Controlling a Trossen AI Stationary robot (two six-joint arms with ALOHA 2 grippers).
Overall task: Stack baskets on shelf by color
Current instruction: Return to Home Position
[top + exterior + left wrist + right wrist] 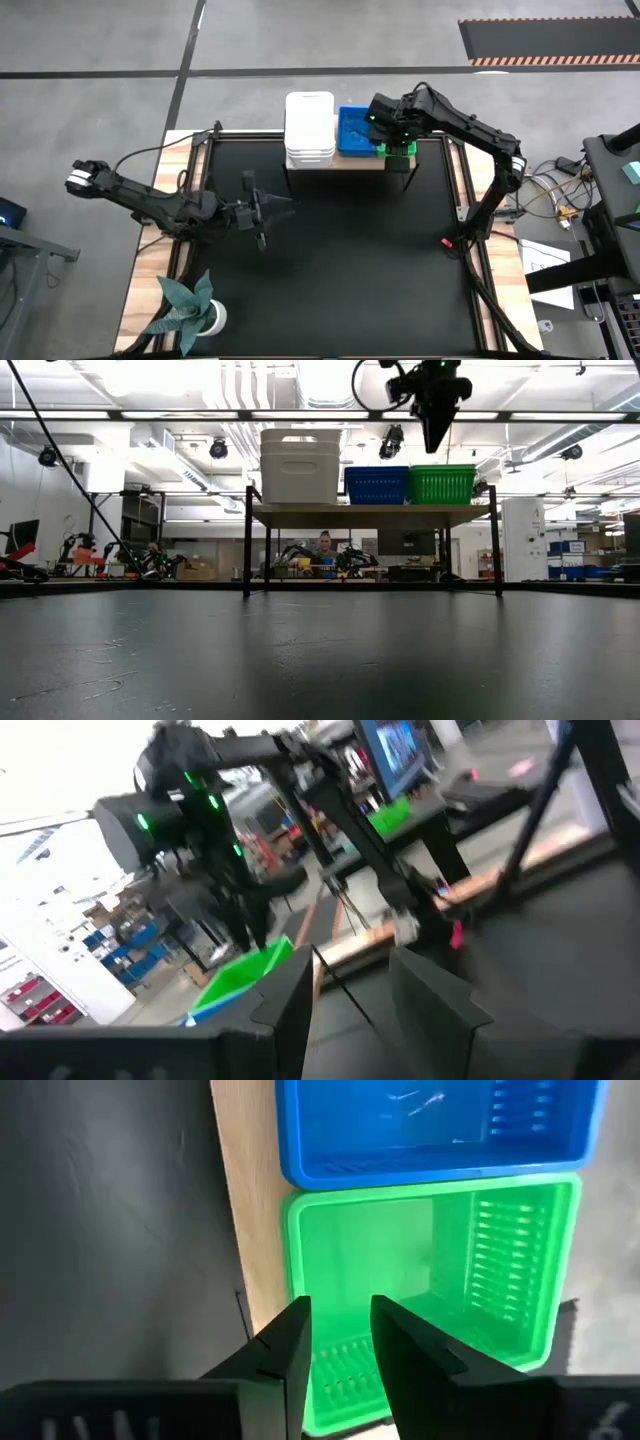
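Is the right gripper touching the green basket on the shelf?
Apart. The low view shows the right gripper hanging above the green basket, with a plain gap between its fingertips and the basket's rim.

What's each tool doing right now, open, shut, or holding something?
Left tool: open, empty, over the table.
Right tool: open, empty, above the green basket on the shelf.

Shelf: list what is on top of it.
Three stacks stand side by side on the shelf: white baskets, blue baskets, green baskets. The open right claw hovers above the green ones. Upper baskets cover the lower ones, so the count in each stack cannot be told.
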